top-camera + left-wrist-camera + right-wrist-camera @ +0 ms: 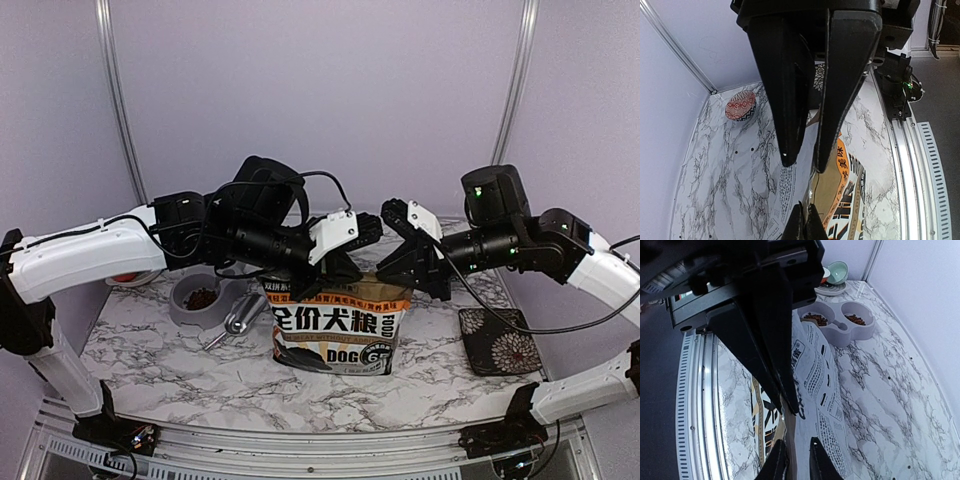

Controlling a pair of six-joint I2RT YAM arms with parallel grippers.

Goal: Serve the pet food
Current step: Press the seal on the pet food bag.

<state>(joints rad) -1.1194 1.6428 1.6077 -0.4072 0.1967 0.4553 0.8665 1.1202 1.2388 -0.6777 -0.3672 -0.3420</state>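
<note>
Slightly glossy printed film covers the dog-food bag (335,335). The table (170,370) shows a smooth, marble-patterned top. The feeder (185,315) is matt grey plastic, the pet food (201,298) dry and dull, the scoop (238,318) polished metal, the rail (300,445) ribbed bare metal.

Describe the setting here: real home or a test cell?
Most likely a lab test cell dressed as a pet-feeding corner, not a home: bare panel walls on aluminium posts, a marble-print tabletop, and props only, a dog-food bag and a grey twin bowl with pet food.
</note>
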